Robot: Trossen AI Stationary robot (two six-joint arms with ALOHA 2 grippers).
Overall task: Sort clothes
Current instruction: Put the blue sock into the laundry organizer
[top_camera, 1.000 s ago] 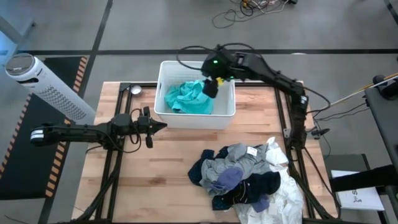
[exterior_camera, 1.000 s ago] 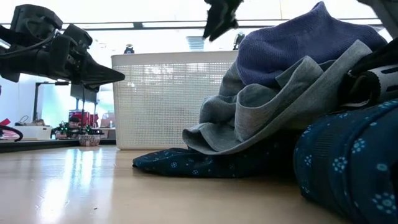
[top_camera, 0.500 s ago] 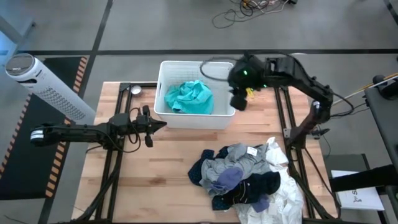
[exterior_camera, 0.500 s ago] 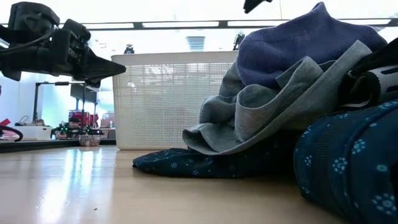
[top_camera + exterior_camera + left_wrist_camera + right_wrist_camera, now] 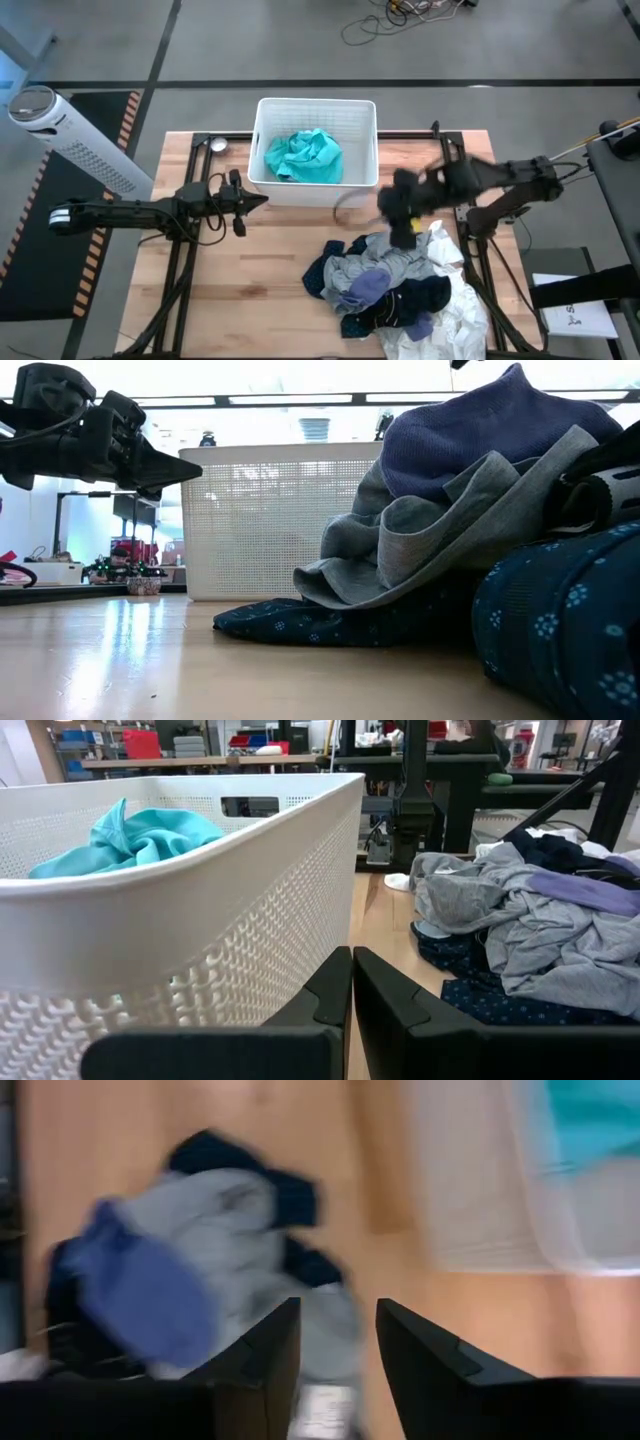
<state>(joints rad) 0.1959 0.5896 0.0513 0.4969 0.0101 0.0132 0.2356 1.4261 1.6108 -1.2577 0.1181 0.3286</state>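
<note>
While one teal garment [image 5: 303,157] lies crumpled inside the white slatted basket [image 5: 264,142], the other clothes [image 5: 392,283] sit in a heap at the surface's near right corner: grey [image 5: 381,260] on top, purple [image 5: 368,291] beside it, dark blue patterned cloth [image 5: 410,301] below, white pieces [image 5: 457,311] trailing toward the right edge. The basket stands at the far middle of the wooden surface [image 5: 260,270], well apart from the heap.

The right hand [image 5: 402,228] hangs over the heap's far edge, blurred in the overhead view; its wrist camera shows the fingers [image 5: 420,1350] spread apart with nothing between them. The left hand [image 5: 258,202] rests just in front of the basket's left corner, fingers pressed together and empty.

Bare wood covers the near left half. A small round metal object [image 5: 217,145] sits near the far left corner. Beyond the surface lies grey floor, with a white perforated cylinder [image 5: 75,140] to the left and loose cables [image 5: 400,15] behind. Past the basket, the room holds shelves and benches [image 5: 200,745].
</note>
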